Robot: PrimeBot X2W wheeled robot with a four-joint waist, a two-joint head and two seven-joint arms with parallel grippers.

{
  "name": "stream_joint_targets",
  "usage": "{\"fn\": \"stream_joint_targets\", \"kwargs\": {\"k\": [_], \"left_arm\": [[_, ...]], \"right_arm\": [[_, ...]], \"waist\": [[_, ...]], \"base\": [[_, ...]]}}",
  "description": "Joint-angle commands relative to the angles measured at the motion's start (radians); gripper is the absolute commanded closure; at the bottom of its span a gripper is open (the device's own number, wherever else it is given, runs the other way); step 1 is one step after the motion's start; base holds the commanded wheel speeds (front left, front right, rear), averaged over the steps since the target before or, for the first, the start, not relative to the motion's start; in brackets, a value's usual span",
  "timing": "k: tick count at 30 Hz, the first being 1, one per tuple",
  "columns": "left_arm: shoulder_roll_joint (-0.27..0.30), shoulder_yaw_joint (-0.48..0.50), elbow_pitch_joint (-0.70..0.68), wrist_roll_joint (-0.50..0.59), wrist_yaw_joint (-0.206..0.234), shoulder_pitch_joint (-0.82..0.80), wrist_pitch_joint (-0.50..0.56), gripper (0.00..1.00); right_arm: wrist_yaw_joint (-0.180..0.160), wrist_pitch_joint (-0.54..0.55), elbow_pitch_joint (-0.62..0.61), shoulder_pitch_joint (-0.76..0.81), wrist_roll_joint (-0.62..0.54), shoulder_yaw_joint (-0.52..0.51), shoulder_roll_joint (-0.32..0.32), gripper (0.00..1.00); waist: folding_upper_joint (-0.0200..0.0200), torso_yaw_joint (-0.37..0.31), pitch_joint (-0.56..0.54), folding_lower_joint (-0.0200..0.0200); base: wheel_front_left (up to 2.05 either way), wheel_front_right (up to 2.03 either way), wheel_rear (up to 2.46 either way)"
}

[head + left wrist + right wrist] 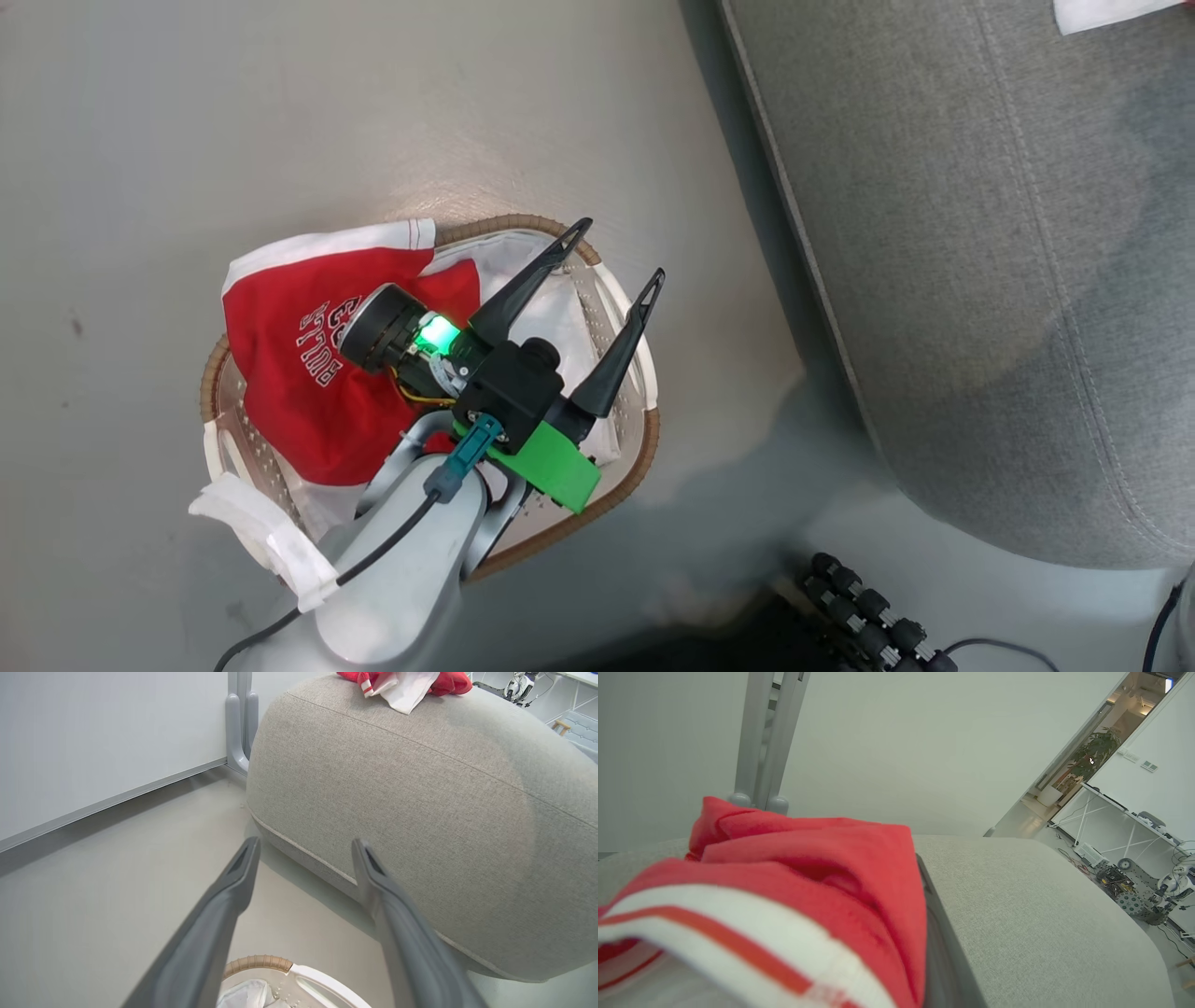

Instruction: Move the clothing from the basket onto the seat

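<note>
Left gripper (pixel 623 247) spread wide and empty above basket (pixel 654 431), red jersey (pixel 299 392) heaped inside, another garment (pixel 448 683) already on seat (pixel 980 280): mid-transfer by the look of it, next calling for a dip into basket and a firm pinch on jersey.

You get bright, even light, soft shadow on the floor (pixel 280 112) beside the seat (pixel 980 280), and the nearest clothing (pixel 738 933) blurred up close.

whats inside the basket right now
A red sports garment with white trim and BULLS print lies in the small oval white plastic basket, over some loose white fabric. Anything beneath it, or under the left pincer, is hidden.
</note>
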Motion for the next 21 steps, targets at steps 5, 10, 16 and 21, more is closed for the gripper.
{"fn": "stream_joint_targets", "kwargs": {"k": [5, 10, 16, 21], "left_arm": [[0.005, 0.0, 0.011, -0.011, -0.003, 0.012, 0.0, 0.0], [0.006, 0.019, 0.014, -0.024, -0.001, 0.026, 0.0, 0.0], [-0.004, 0.047, 0.02, -0.039, 0.003, 0.059, 0.001, 0.0], [-0.015, 0.076, 0.02, -0.053, 0.009, 0.106, 0.001, 0.0]], "right_arm": [[-0.001, -0.002, 0.004, 0.097, -0.009, 0.007, 0.021, 0.0], [-0.001, -0.002, 0.014, 0.181, -0.016, 0.003, 0.042, 0.0], [-0.001, -0.002, 0.015, 0.288, -0.004, 0.005, 0.07, 0.0], [-0.001, -0.002, -0.005, 0.374, 0.008, 0.033, 0.084, 0.0]], "waist": [[0.0, -0.012, -0.044, -0.0001], [0.0, -0.014, -0.085, -0.0001], [0.0, -0.006, -0.16, -0.0001], [0.0, 0.003, -0.242, -0.0001]], "base": [[0.0, 0.0, 0.0], [0.0, 0.0, 0.0], [0.0, 0.0, 0.0], [0.0, 0.0, 0.0]]}}
